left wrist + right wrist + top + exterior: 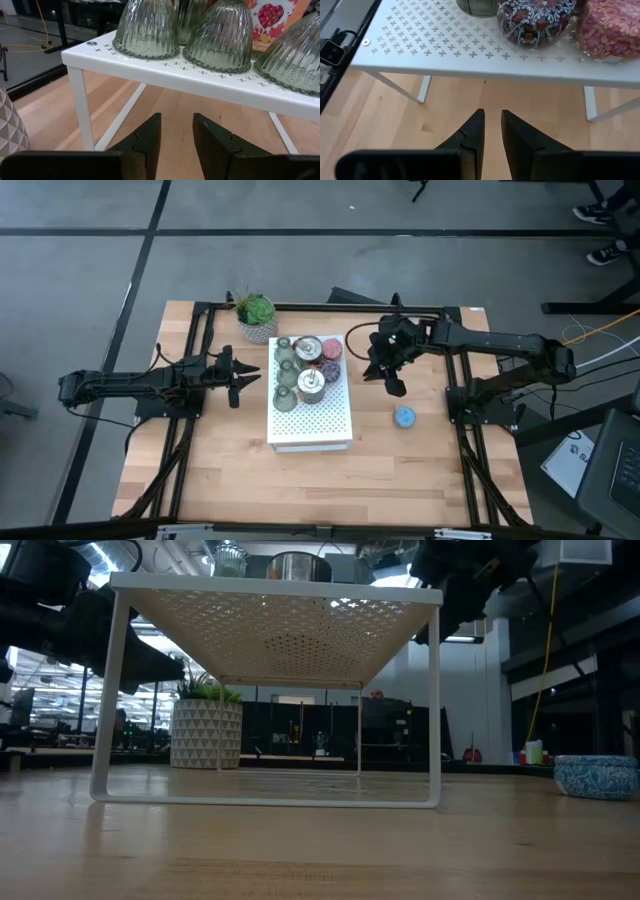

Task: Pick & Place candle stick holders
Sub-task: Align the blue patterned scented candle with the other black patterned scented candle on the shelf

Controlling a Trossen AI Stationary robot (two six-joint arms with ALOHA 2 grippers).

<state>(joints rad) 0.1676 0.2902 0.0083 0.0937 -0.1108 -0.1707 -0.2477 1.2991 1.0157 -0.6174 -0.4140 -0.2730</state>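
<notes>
Seven holders stand on the white perforated shelf: three olive-green glass ones along its left side, two silvery metal ones, a pink one and a purple one. A blue holder rests on the table to the right of the shelf. My left gripper is level at the shelf's left side, below the glass holders, narrowly open and empty. My right gripper hangs right of the shelf, farther back than the blue holder, narrowly open and empty.
A green plant in a white pot stands at the shelf's far left corner. The shelf stands on thin legs with open room under it. Bare wood lies near the front edge. Shoes of a person show beyond the table.
</notes>
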